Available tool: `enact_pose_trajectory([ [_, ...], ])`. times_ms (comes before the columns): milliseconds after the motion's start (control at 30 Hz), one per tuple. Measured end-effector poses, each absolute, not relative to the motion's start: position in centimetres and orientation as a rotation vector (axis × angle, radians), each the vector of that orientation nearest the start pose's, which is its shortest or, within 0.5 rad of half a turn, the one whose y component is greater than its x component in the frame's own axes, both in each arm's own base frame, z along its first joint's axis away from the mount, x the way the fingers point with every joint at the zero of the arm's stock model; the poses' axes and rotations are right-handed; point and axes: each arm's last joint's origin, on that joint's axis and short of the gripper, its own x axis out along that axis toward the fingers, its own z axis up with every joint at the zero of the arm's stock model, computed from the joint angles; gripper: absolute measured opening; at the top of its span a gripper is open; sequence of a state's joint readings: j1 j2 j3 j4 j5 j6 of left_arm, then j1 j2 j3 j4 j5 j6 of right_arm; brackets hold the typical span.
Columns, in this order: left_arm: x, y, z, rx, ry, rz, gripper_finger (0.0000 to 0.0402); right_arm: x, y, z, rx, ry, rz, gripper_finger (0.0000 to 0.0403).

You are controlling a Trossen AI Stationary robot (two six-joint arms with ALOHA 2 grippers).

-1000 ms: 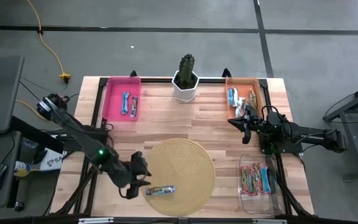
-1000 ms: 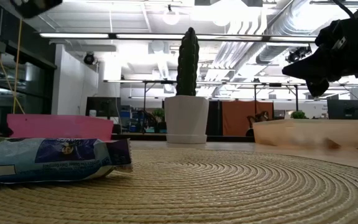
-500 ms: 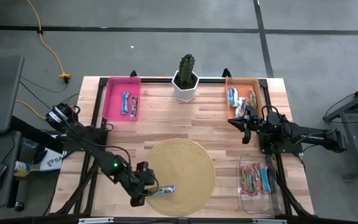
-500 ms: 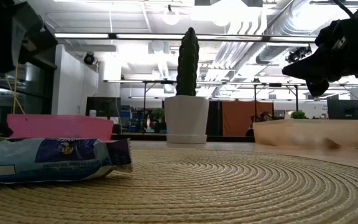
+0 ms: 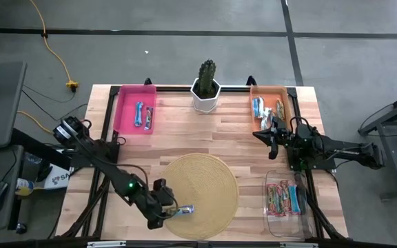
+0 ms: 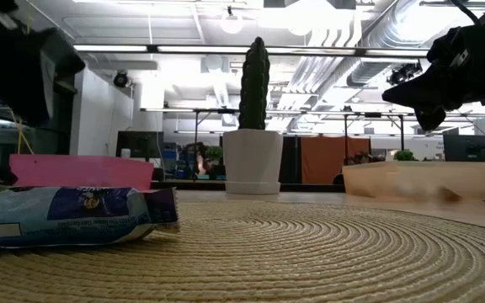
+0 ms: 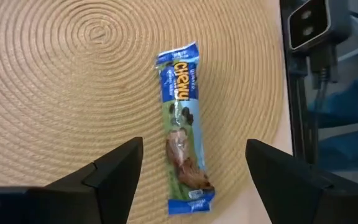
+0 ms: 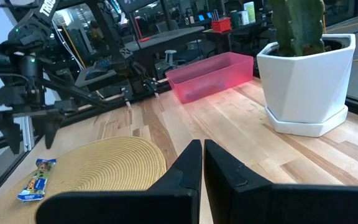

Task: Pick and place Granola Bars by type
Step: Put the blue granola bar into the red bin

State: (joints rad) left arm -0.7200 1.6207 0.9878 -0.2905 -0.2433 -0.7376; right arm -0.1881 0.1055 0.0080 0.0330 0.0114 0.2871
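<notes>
High view showed, at the upper left of the table, a pink bin (image 5: pixel 136 109) with two bars in it. Lower left of centre, the left gripper (image 5: pixel 165 208) hung over the edge of the round woven mat (image 5: pixel 205 193), its fingers spread wide and empty on either side of a blue-and-white granola bar (image 5: pixel 182 210) lying flat on the mat. In the left wrist view that bar (image 7: pixel 183 132) lay lengthwise between the two fingers (image 7: pixel 110 174), a little off centre. The risk I judged was a pinch on the foil edge alone, letting the bar slide or twist out, or a fingertip catching the weave. Upper centre stood a potted cactus (image 5: pixel 206 85). Right of it, the right gripper (image 5: pixel 268 136) waited closed and empty below the orange bin (image 5: pixel 270 105). At lower right a clear bin (image 5: pixel 286 198) held more bars.
</notes>
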Motion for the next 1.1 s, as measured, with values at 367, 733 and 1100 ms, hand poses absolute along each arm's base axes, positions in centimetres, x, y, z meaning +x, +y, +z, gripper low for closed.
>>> enact_pose_trajectory([
  [367, 26.9, -22.6, 17.0, -0.178, 0.959, -0.087, 0.0282, 10.2, -2.0, 16.1, 0.292, 0.036, -0.207, 0.0000],
  [733, 27.9, -23.4, 14.6, -0.115, 1.044, -0.035, 0.0282, 10.2, -2.0, 16.1, 0.292, 0.035, -0.207, 0.0000],
  [1100, 27.9, -23.4, 14.1, -0.093, 1.062, -0.017, 0.0266, 10.2, -2.0, 16.1, 0.292, 0.037, -0.207, 0.0000],
])
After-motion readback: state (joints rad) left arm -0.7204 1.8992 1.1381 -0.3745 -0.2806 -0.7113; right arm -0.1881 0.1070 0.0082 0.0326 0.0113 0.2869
